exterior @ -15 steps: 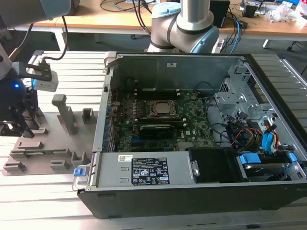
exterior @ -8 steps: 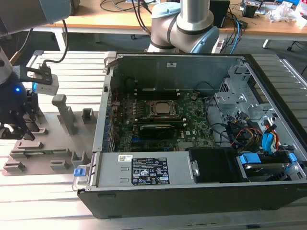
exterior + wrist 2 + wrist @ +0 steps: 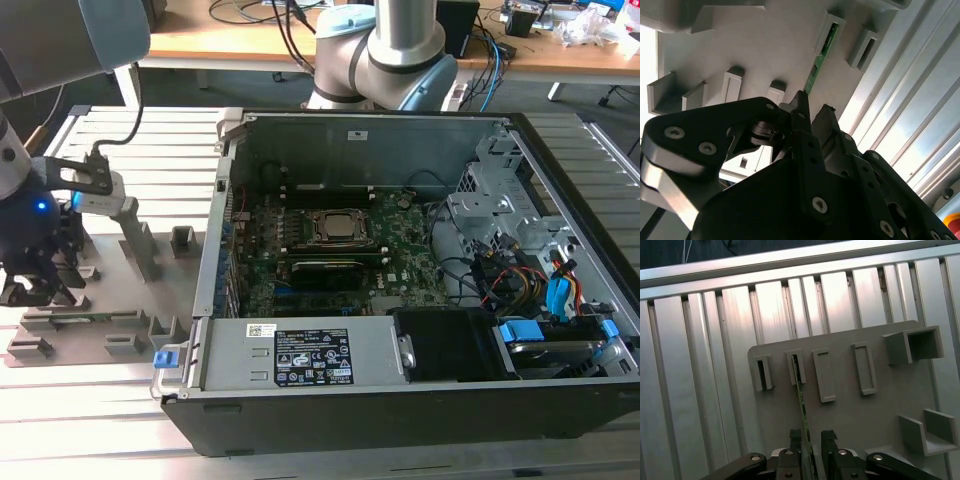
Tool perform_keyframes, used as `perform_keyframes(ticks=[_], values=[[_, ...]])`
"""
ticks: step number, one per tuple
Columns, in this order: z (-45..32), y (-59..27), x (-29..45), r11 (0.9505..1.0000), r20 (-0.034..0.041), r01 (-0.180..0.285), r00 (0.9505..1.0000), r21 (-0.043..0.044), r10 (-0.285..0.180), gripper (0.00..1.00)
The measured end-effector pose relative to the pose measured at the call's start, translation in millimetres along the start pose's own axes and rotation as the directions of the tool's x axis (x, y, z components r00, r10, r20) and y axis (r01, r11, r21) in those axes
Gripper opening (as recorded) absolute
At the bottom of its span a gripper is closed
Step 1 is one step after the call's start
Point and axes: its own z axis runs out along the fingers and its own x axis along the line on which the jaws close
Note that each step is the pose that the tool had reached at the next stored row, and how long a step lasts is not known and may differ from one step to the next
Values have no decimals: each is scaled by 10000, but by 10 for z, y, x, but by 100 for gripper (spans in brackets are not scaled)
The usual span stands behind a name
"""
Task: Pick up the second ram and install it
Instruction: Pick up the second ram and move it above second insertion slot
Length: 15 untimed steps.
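Exterior view: claw [image 3: 42, 282] sits low over the grey fixture tray [image 3: 110, 295] on the counter [image 3: 110, 420] — pick step, I'd say. First wrist view: second ram [image 3: 800, 390], thin green stick on edge in the tray's slots, runs between the slightly open, empty jaws. Second wrist view: same straddle; closing needs the stick centred.

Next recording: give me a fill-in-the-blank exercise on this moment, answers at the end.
1. The gripper hangs over the ___ fixture tray.
2. Its fingers are ___, one each side of the second ram.
3. The second ram stands on ___ in the tray's slots.
4. The tray lies to the exterior view's ___ of the computer case.
Missing: grey; open; edge; left.
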Motion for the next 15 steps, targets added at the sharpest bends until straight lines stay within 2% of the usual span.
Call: perform_keyframes(ticks=[15], values=[[137, -5, 3, 10000, 0, 0, 10000, 0, 0, 30]])
